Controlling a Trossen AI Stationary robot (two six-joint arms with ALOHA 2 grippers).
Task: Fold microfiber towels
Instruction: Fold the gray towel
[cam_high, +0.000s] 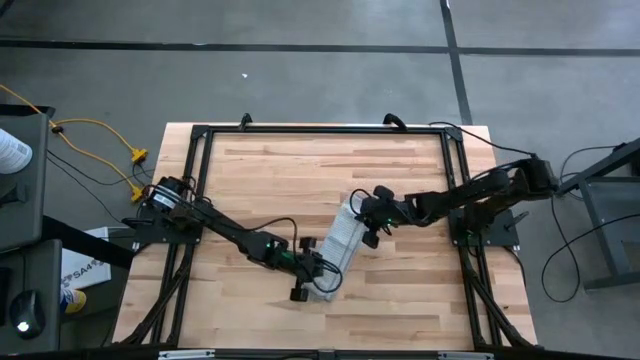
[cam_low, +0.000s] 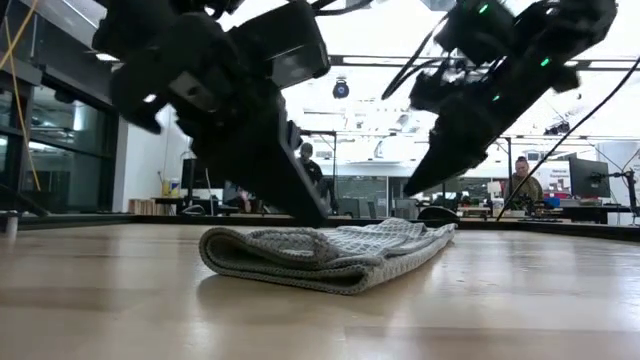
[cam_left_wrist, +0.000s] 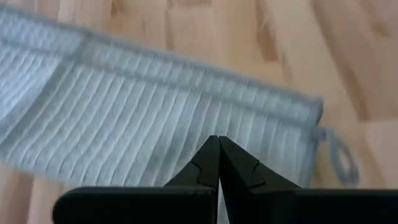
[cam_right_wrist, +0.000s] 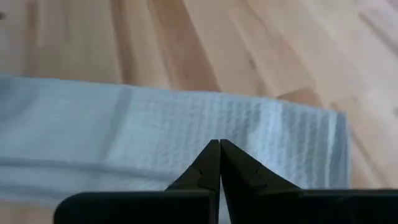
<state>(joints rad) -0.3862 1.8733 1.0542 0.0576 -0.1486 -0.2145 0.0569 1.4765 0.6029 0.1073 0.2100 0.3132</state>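
Observation:
The microfiber towel (cam_high: 340, 250) is light grey-blue and lies folded into a narrow, several-layered strip in the middle of the wooden table. It runs slantwise from the far right to the near left. In the low view the towel (cam_low: 330, 255) rests flat, with a rounded fold toward the camera. My left gripper (cam_high: 322, 283) is shut over the strip's near end, its tips (cam_left_wrist: 218, 140) over the ribbed cloth. My right gripper (cam_high: 366, 218) is shut over the far end, and in the low view it (cam_low: 412, 190) hangs clear above the cloth. My left gripper slants down over the towel's near end (cam_left_wrist: 186, 124) with nothing between its shut fingers. Even from the low view I cannot tell whether the fingertips touch the cloth.
A black frame (cam_high: 200, 135) runs along the table's far and side edges. Bare wood lies all around the towel. Yellow cables (cam_high: 110, 140) and grey boxes sit off the table's left. A small hanging loop (cam_left_wrist: 342, 158) sticks out of the towel's corner. A person (cam_low: 520, 180) sits in the room behind.

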